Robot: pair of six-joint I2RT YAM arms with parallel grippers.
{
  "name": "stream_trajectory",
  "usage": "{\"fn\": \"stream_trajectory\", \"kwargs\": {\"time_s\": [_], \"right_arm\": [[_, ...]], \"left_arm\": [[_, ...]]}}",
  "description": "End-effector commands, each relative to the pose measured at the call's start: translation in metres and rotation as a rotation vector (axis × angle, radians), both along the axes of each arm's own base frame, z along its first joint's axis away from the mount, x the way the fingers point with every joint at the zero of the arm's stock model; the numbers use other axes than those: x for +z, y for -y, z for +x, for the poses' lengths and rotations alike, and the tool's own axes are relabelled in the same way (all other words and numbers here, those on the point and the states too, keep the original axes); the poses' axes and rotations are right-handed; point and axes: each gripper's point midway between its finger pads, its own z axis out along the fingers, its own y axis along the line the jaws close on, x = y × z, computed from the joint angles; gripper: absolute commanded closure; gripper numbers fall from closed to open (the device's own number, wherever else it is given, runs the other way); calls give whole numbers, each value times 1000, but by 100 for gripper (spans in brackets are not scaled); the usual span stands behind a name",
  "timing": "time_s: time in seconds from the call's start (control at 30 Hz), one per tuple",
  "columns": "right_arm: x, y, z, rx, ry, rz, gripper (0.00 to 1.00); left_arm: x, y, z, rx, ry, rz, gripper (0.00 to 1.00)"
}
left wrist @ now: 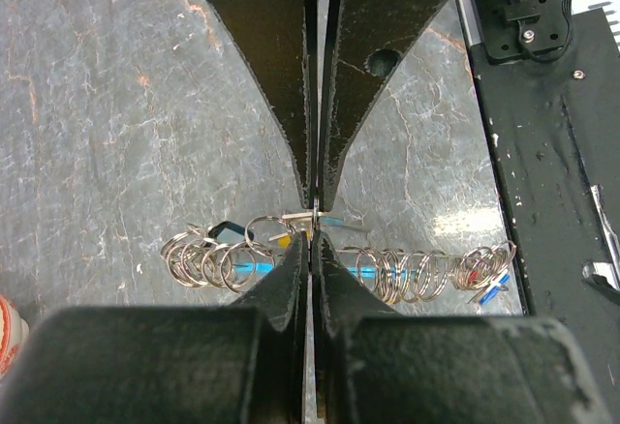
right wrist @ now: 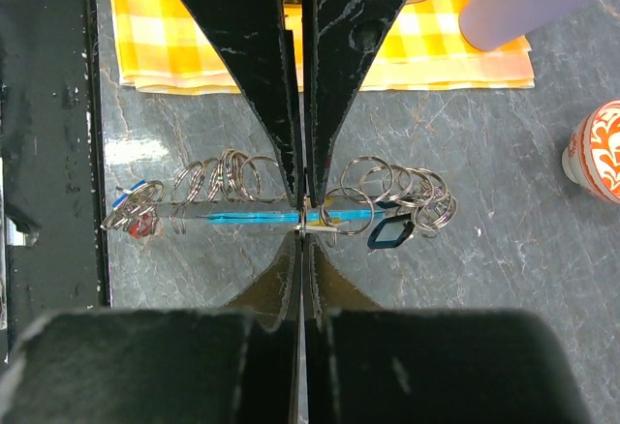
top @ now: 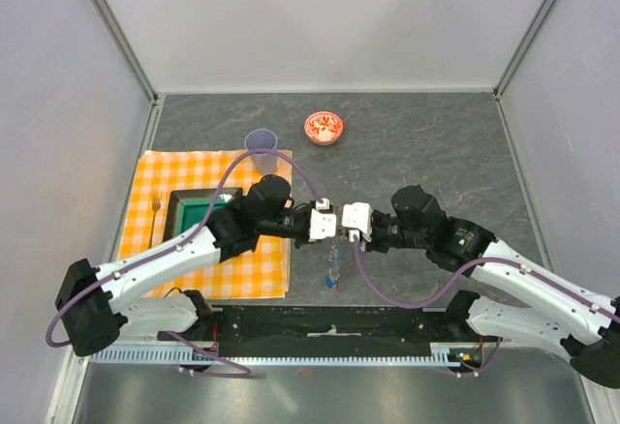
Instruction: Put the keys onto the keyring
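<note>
left claw (left wrist: 315, 219) tight on keyring (left wrist: 289, 217), keys (left wrist: 417, 274) either side

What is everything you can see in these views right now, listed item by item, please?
silvery metal keys on small split rings: several; tags black, blue, yellow, red; bunched at both grippers' tips.
thin grey wire keyring with light-blue plastic piece: one; through that bunch.
lavender plastic cup: one; cloth's far right corner.
red patterned bowl: one; far centre.
yellow checked cloth: one; left.
green tray: one; on cloth.
pale fork: one; on cloth, left of tray.
left gripper: one; black, shut at the bunch.
right gripper: one; black, shut at the bunch.
</note>
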Motion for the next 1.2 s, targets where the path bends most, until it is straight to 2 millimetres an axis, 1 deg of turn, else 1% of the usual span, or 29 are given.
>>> {"fn": "stream_trajectory", "kwargs": {"time_s": [0.0,0.17,0.37,0.67,0.93,1.0,1.03,1.1,1.17], "right_arm": [[36,-16,0,47,59,100,100],[35,-15,-2,56,59,100,100],[32,-13,-1,47,61,93,100],[29,-11,0,35,68,90,100],[27,-11,-3,41,63,91,100],[27,-11,-3,42,63,90,100],[26,-12,-4,45,60,90,100],[26,-12,-5,46,58,89,100],[26,-12,-5,49,59,90,100]], "left_arm": [[17,5,12,53,7,-20,98],[22,4,25,147,-13,-22,98],[34,2,38,226,-84,-54,98],[54,-2,43,282,-146,-114,98],[77,-3,42,334,-222,-243,98],[78,-4,42,352,-239,-254,98],[87,-5,45,357,-226,-288,98],[88,-6,45,370,-236,-306,98],[97,-8,46,383,-233,-348,98]]}}
